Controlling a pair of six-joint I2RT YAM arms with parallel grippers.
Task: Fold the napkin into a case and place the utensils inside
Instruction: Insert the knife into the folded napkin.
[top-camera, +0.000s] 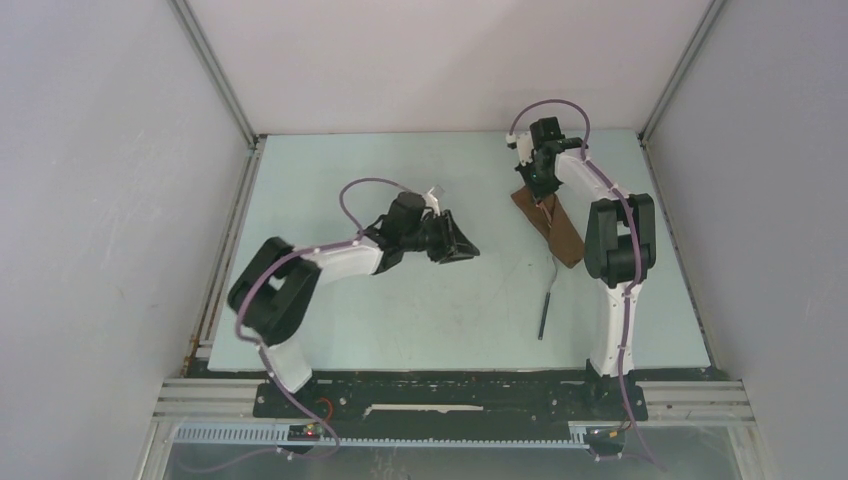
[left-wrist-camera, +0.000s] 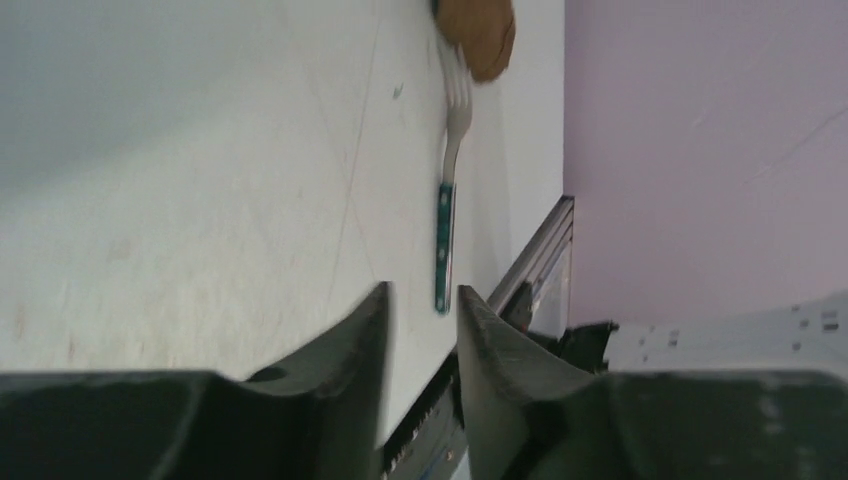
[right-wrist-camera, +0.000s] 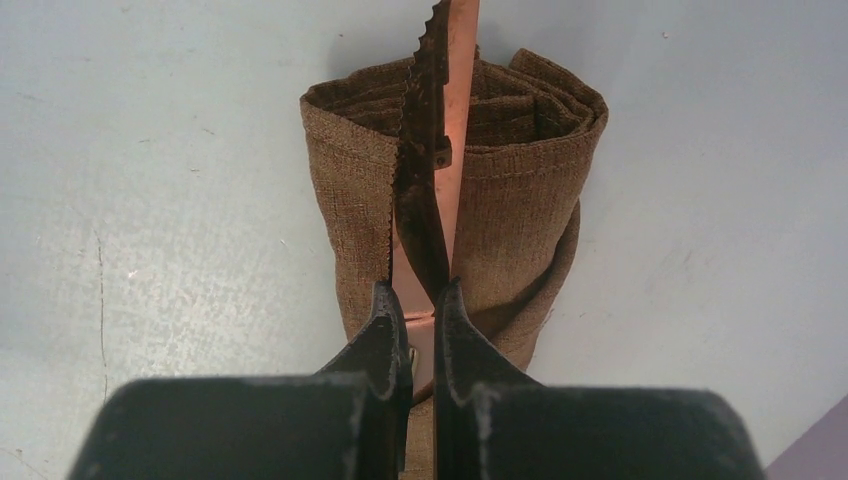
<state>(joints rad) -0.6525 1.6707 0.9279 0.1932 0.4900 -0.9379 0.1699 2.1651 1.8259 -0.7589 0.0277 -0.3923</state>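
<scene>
Now the right gripper is pressed onto the serrated knife, held over the folded brown case near the counter's far right corner, seemingly above it rather than inside. The fork lies just beside the case, toward the front edge. The left gripper hovers mid-counter, fingers slightly parted, empty.

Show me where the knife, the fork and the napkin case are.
knife (right-wrist-camera: 420, 200), right wrist view, middle of the serrated blade.
fork (left-wrist-camera: 443, 240), left wrist view, teal handle.
napkin case (right-wrist-camera: 520, 200), right wrist view, cloth right of the blade.
</scene>
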